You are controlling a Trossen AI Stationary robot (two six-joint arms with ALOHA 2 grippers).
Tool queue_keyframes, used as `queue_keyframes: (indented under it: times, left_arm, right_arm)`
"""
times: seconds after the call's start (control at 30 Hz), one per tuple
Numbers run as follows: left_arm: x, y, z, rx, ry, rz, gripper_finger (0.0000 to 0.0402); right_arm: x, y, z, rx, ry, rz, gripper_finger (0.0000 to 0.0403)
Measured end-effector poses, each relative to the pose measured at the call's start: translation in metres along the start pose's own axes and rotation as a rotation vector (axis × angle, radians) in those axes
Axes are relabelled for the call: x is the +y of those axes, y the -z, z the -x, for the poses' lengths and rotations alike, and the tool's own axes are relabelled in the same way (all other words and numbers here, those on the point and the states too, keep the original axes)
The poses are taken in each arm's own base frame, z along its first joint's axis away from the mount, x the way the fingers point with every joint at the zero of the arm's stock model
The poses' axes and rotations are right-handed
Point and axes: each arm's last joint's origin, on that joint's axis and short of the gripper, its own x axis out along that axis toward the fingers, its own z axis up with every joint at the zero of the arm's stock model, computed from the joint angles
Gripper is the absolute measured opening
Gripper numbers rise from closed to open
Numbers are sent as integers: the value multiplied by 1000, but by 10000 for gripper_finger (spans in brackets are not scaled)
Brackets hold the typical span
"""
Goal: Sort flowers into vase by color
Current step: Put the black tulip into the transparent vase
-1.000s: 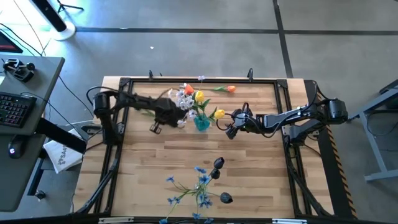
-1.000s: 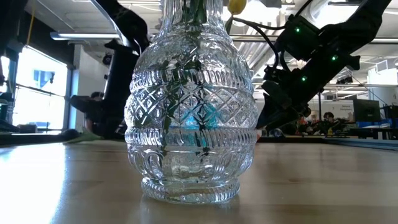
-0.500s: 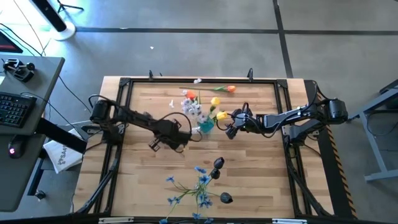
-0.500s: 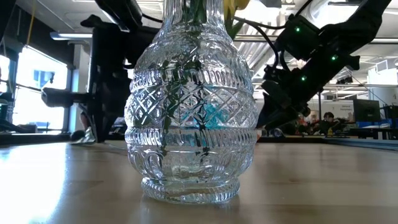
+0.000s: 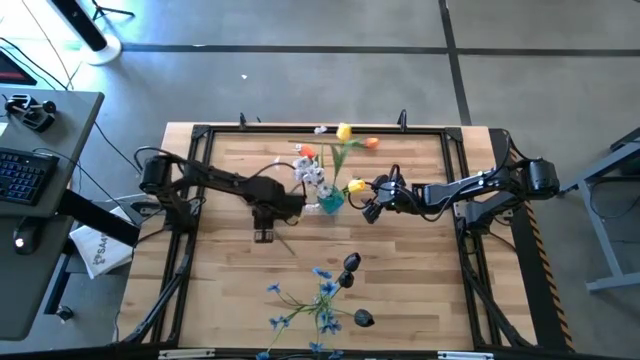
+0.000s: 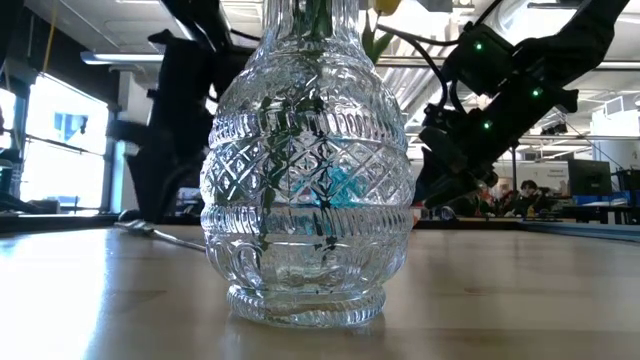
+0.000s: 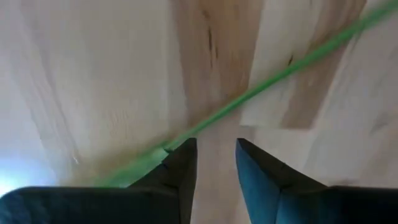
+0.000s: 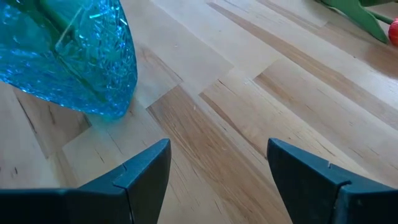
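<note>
- Vase (image 5: 327,199) at frame centre crowds both arms; blue sprays (image 5: 310,298) lie lower centre.
- Left gripper (image 5: 264,235) now released, its stem (image 7: 249,96) lying loose on the table.
- Right gripper (image 5: 371,213) spread, empty, beside vase.

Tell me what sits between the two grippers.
In the high view, the blue vase with flowers stands between the left gripper and the right gripper.

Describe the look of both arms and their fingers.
Both arms are dark, slim and jointed. The left arm ends in a black gripper with dark, tapered fingers. The right arm trails black cables; its gripper has broad, wedge-shaped dark fingers. Small green lights glow on one arm in the low view.
</note>
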Motion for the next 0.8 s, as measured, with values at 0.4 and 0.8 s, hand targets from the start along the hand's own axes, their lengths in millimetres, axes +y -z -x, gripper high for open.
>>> queue_keyframes:
  times: [0.4,0.8]
  left_arm:
    - [-4,28,54,-234,8,644,72]
    - [-34,65,17,-299,-55,894,65]
  right_arm:
    - [0,0,0,-2,-1,18,263]
    - [0,0,0,-5,-2,17,263]
